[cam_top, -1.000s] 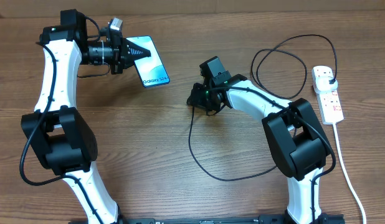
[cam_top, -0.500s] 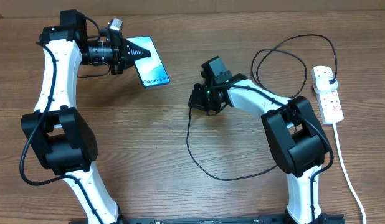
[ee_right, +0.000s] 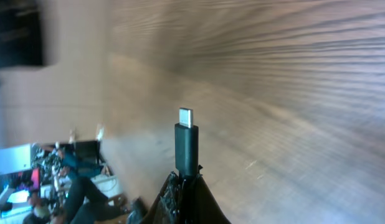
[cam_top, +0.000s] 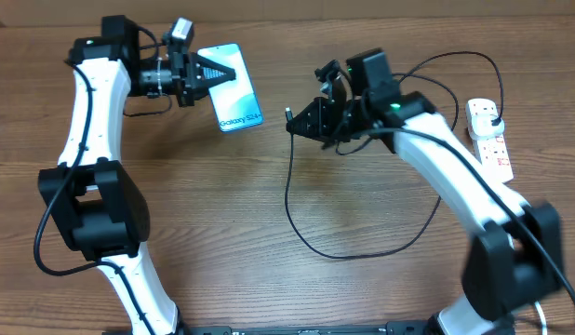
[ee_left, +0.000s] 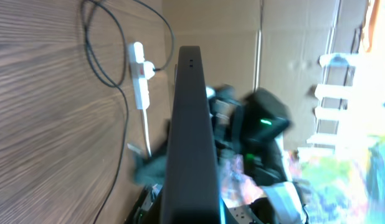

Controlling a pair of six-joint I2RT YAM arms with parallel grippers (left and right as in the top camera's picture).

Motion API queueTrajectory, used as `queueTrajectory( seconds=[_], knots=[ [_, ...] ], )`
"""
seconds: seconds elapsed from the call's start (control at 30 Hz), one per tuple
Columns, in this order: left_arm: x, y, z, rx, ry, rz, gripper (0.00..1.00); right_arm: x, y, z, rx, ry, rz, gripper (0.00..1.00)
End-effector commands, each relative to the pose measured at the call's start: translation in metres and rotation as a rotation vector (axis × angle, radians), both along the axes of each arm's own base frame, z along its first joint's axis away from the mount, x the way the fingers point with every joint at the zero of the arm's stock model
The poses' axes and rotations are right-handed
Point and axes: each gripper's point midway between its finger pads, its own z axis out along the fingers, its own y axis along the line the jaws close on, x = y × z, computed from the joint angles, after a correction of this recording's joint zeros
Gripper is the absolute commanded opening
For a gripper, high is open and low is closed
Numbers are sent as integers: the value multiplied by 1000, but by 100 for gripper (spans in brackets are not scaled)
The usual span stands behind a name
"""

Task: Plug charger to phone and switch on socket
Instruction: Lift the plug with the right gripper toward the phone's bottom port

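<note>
My left gripper (cam_top: pixel 206 72) is shut on the phone (cam_top: pixel 233 88), blue screen with "Galaxy S24", and holds it above the table at the back left. In the left wrist view the phone (ee_left: pixel 191 124) shows edge-on, its port end pointing away. My right gripper (cam_top: pixel 306 120) is shut on the charger's black connector (cam_top: pixel 290 115), lifted and pointing left toward the phone. In the right wrist view the connector tip (ee_right: pixel 186 140) sticks up from the shut fingers. The black cable (cam_top: pixel 297 219) loops over the table to a white plug in the white socket (cam_top: pixel 489 140).
The socket's thick white cord (cam_top: pixel 520 270) runs down the right side toward the front edge. The cable's upper loop (cam_top: pixel 427 79) lies behind my right arm. The socket also shows far off in the left wrist view (ee_left: pixel 139 71).
My right arm has lifted off the table with the connector and swung up, its tip still lower than the phone. The left gripper with the phone has shifted slightly right.
</note>
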Motion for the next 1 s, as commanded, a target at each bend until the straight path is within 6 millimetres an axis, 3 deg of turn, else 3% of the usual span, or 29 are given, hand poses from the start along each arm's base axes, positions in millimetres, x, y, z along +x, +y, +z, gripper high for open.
queueTrajectory(
  seconds=[0.0, 0.03, 0.17, 0.4, 0.53, 0.83, 0.97],
  knots=[
    [-7, -14, 19, -77, -70, -45, 4, -23, -2, 39, 41, -76, 63, 4],
    [-8, -18, 19, -77, -71, -54, 4, -36, -11, 52, 14, -97, 62, 4],
    [-9, -20, 19, -78, -71, -59, 4, -55, -17, 66, 7, -108, 68, 4],
    [-11, -26, 19, -78, -70, -72, 4, -82, -20, 73, 53, -140, 43, 4],
    [-12, -29, 21, -90, -71, -81, 4, -89, -21, 68, 71, -134, 24, 4],
    [-18, -44, 28, -134, -43, -117, 4, -95, 10, 65, 77, -144, 21, 4],
    [-20, -49, 28, -134, -27, -128, 4, -95, 14, 65, 75, -133, -4, 4]
  ],
)
